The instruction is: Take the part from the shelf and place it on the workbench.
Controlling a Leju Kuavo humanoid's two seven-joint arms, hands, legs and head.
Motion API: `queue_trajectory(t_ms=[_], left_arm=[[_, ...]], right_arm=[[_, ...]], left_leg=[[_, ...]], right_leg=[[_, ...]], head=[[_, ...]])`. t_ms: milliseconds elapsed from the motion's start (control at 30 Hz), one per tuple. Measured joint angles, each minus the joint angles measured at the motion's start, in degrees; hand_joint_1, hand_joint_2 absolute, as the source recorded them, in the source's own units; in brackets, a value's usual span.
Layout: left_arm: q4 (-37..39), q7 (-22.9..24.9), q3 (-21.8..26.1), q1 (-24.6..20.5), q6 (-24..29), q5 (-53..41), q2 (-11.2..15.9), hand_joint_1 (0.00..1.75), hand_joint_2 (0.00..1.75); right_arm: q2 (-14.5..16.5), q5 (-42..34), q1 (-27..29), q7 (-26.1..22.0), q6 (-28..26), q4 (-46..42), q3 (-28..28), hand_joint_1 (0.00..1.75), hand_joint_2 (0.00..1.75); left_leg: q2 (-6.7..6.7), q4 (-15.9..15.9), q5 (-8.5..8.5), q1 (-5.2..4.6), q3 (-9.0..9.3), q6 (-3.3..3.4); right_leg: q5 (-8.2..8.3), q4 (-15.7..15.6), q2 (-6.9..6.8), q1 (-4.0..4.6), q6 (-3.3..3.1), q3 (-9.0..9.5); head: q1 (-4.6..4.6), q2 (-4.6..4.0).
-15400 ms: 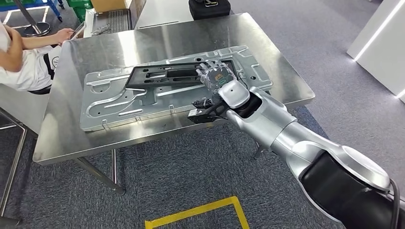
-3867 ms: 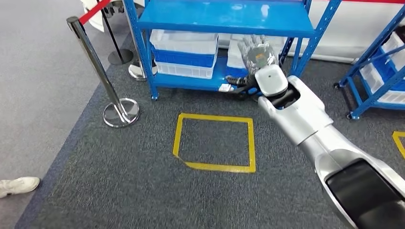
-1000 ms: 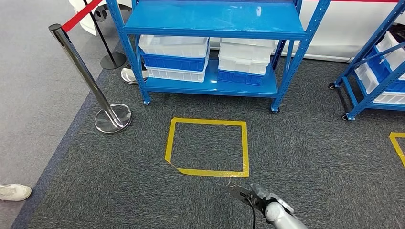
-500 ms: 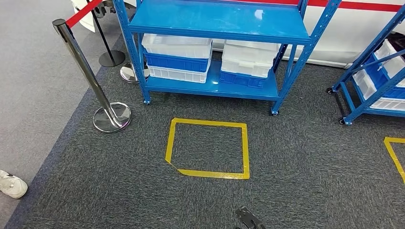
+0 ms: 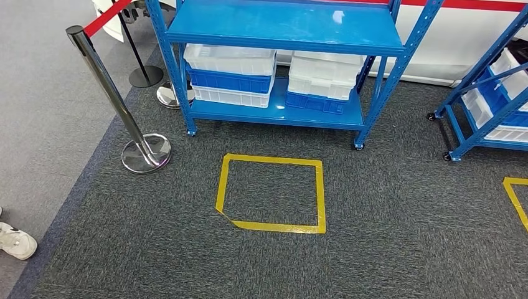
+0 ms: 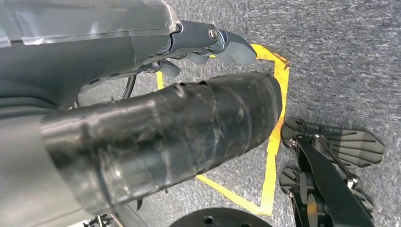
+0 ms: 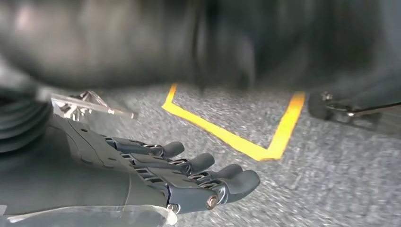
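Head view puts the blue shelf [image 5: 280,28] at twelve o'clock beyond the yellow floor square [image 5: 271,193]; step closer squarely, both hands [image 7: 156,184] hanging empty, fingers loosely extended.

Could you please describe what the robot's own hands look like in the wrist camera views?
The right hand has dark grey, segmented fingers with rounded tips, a small metal screw at one joint, and a clear plastic cover at its base. The left hand shows a dark grey body, blue-grey fingertips, a screw, a thin black cable and a clear cover.
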Motion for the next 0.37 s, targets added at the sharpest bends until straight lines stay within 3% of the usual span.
queue_trajectory(t_ms=[367], left_arm=[[-0.5,0.0,-1.6,0.1,0.0,0.3,0.1,0.00,0.00]], right_arm=[[0.2,-0.2,0.7,0.0,-0.1,1.3,-1.4,0.00,0.00]], left_leg=[[0.01,0.0,-0.01,0.07,0.14,-0.05]], right_leg=[[-0.07,0.2,0.00,0.06,-0.03,-0.03]], head=[[0.00,0.00]])
